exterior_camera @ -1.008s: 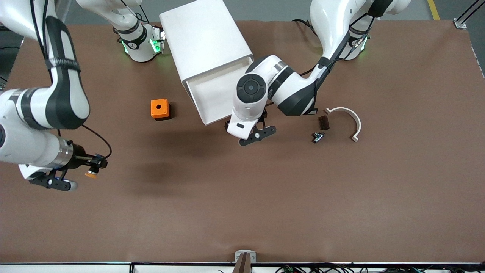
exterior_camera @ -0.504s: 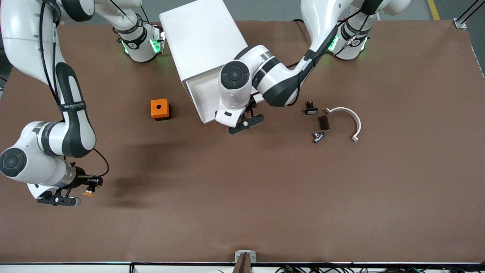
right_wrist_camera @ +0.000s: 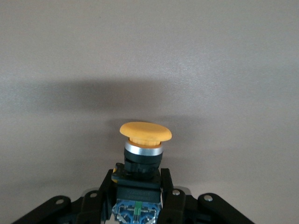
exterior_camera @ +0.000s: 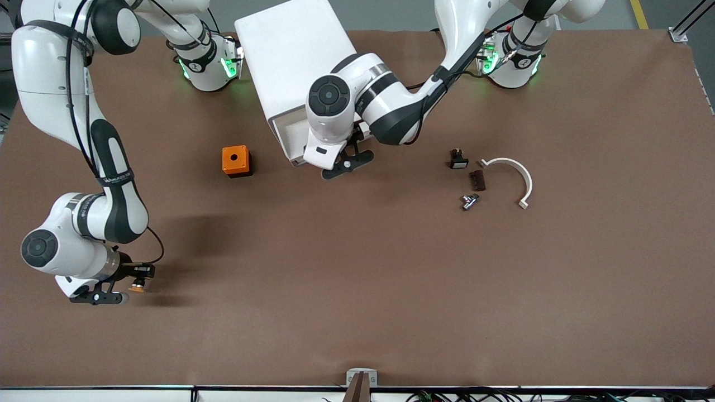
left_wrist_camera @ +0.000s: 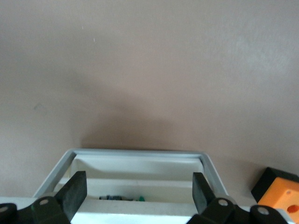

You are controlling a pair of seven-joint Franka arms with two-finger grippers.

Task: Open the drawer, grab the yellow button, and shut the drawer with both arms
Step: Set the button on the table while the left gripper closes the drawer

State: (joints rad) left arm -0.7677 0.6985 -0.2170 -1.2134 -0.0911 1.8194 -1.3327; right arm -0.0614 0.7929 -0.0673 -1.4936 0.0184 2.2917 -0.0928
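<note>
The white cabinet (exterior_camera: 296,56) lies at the table's back middle. Its drawer (exterior_camera: 286,138) sticks out a short way toward the front camera. My left gripper (exterior_camera: 346,163) is open at the drawer's front edge. In the left wrist view its fingers (left_wrist_camera: 74,193) stand wide apart on either side of the drawer's front wall (left_wrist_camera: 140,156). My right gripper (exterior_camera: 120,290) is shut on the button (exterior_camera: 136,288), low over bare table toward the right arm's end. The right wrist view shows the orange cap (right_wrist_camera: 145,133) pointing out from the gripper (right_wrist_camera: 138,186), with the black and blue body clamped.
An orange cube with a black hole (exterior_camera: 236,161) sits beside the drawer toward the right arm's end; it also shows in the left wrist view (left_wrist_camera: 280,198). Toward the left arm's end lie a small black piece (exterior_camera: 458,161), a dark brown piece (exterior_camera: 476,180), a metal part (exterior_camera: 468,201) and a white curved strip (exterior_camera: 516,178).
My left gripper has moved toward the cabinet and the drawer has slid part of the way in. My right gripper has gone lower with the button.
</note>
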